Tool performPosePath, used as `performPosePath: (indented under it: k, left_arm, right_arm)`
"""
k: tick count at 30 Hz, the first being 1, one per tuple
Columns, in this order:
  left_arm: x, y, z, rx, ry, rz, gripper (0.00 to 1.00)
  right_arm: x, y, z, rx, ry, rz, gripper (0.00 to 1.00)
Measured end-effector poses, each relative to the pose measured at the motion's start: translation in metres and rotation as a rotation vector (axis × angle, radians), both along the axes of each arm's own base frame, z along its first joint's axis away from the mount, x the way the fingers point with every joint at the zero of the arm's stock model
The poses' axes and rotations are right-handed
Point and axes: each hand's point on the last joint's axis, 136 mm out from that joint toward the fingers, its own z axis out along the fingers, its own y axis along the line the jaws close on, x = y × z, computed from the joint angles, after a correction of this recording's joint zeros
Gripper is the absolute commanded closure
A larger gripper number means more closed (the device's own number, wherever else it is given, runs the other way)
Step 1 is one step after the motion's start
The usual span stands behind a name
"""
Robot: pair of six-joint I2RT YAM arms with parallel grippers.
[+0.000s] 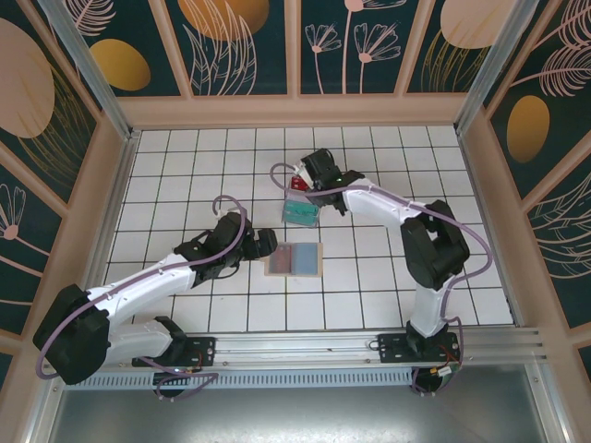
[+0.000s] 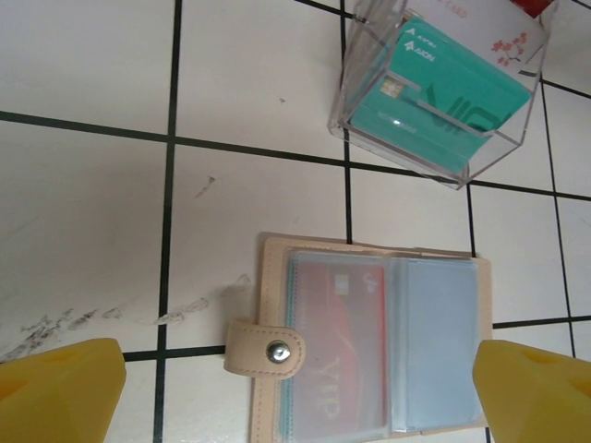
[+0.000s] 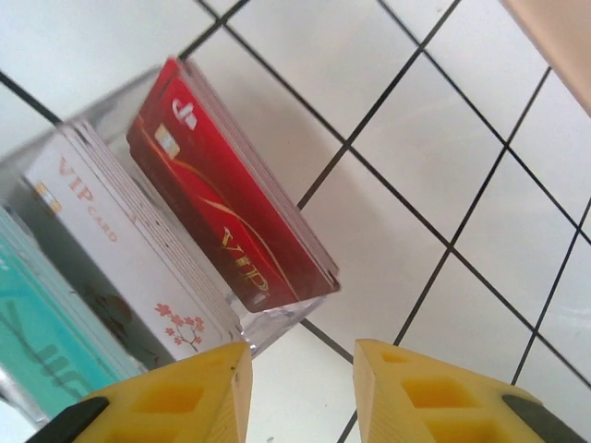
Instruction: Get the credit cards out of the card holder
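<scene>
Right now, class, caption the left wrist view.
Open card holder holding a red card, clear box of teal cards beyond.

White tiled floor (image 1: 185, 157) w/ dark grout; dark floral wall panels (image 1: 245, 46); tan wood frame (image 1: 295, 111).

Glossy plastic cards (image 3: 231, 221), matt leather-like card holder (image 2: 251, 349)

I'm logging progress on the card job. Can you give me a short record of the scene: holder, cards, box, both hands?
card holder: lying open and flat, snap tab on its left
in holder: sleeved red card in the left pocket; right pocket looks empty
clear box: beyond the holder, cards standing tilted inside
in box: teal card, white card, boxed red card
left hand: open wide, beside the holder, holding nothing
right hand: open, over the box, holding nothing
</scene>
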Motion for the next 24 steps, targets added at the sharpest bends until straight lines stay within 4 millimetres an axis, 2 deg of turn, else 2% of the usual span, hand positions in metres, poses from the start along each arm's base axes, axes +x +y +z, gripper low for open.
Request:
performPosePath:
  k: [5, 7, 9, 12, 17, 20, 24]
  left_arm:
    - [-0.002, -0.008, 0.000, -0.024, 0.009, -0.032, 0.05]
    - [-0.002, -0.010, -0.003, -0.029, 0.019, -0.043, 0.06]
    - [-0.003, -0.014, -0.006, -0.035, 0.030, -0.056, 0.08]
    - [-0.005, -0.019, -0.009, -0.045, 0.045, -0.079, 0.12]
    - [-0.008, -0.030, -0.015, -0.074, 0.073, -0.127, 0.20]
    - [-0.011, -0.036, -0.021, -0.088, 0.101, -0.152, 0.21]
    - [-0.014, -0.039, -0.029, -0.088, 0.130, -0.168, 0.23]
  right_arm:
    - [-0.024, -0.003, 0.041, 0.214, -0.005, -0.078, 0.64]
    - [-0.038, -0.004, 0.050, 0.311, 0.013, -0.110, 0.63]
    - [-0.054, -0.007, 0.050, 0.401, 0.048, -0.145, 0.63]
    - [-0.082, -0.015, 0.035, 0.518, 0.129, -0.212, 0.62]
    - [-0.126, -0.026, -0.008, 0.650, 0.293, -0.337, 0.64]
    - [-0.149, -0.024, -0.035, 0.690, 0.387, -0.387, 0.68]
    - [-0.170, -0.017, -0.057, 0.718, 0.476, -0.415, 0.71]
